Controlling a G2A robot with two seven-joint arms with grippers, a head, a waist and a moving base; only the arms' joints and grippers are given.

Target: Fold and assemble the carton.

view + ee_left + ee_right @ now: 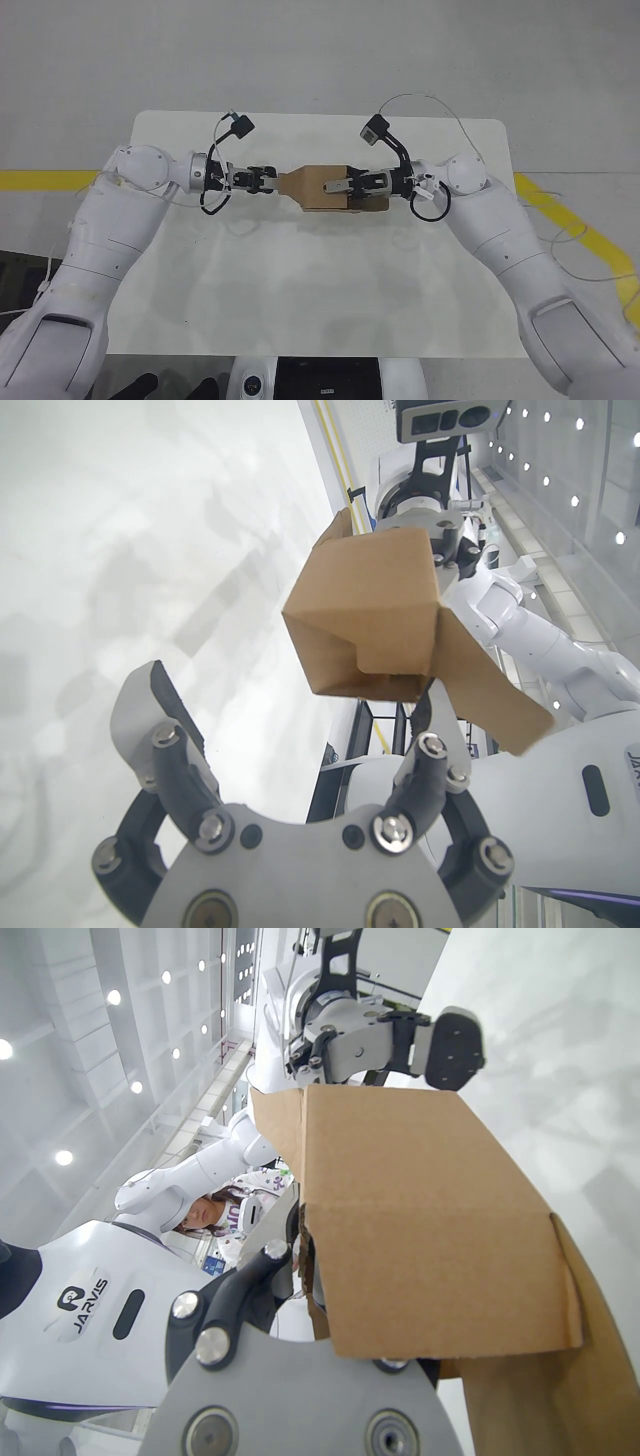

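from above we see the carton [312,190] over the table [300,290], our right tool [340,186] clamping one end. our left tool [295,690] gapes wide, the carton just ahead. at our right wrist, the carton wall sits pinched.

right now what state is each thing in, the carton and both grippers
brown cardboard carton, partly folded, one long flap sticking out unfolded
left gripper, open, fingers spread at one end of the carton
right gripper, shut on the carton's other end
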